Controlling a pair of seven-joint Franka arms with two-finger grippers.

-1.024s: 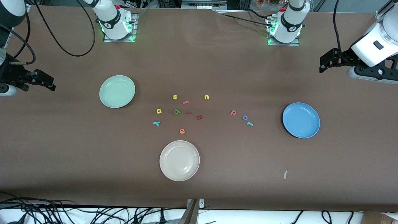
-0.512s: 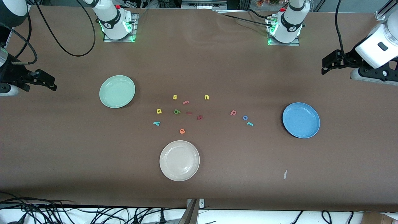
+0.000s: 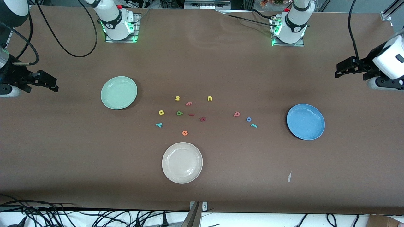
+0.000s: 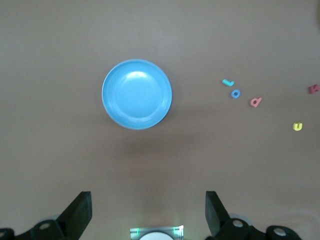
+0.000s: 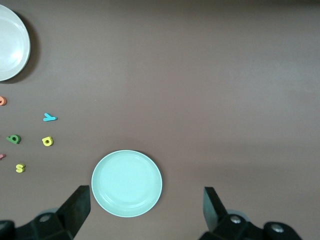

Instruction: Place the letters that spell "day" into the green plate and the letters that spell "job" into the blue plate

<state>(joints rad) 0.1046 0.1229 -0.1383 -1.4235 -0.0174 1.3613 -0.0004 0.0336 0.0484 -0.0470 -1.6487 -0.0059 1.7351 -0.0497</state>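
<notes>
While both grippers, left (image 3: 339,70) and right (image 3: 53,86), hang spread wide over the table ends, d (image 3: 161,112), a (image 3: 179,113), y (image 3: 159,125) sit near the green plate (image 3: 109,97); j (image 3: 253,125), o (image 3: 249,119), b (image 3: 236,114) near the blue plate (image 3: 295,130).

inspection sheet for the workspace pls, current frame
Surface: brown table, small pale scrap near the front edge.
Job's things: green plate and blue plate hold nothing; yellow d, green a, teal y, pink b, blue o, teal j lie loose on the table.
Clutter: cream plate; yellow s, yellow u, orange e.
End effectors: left end effector and right end effector open, at the table's ends, holding nothing.
Cables: black loop by the right arm's base.
Surroundings: cable tangle below the front edge.
</notes>
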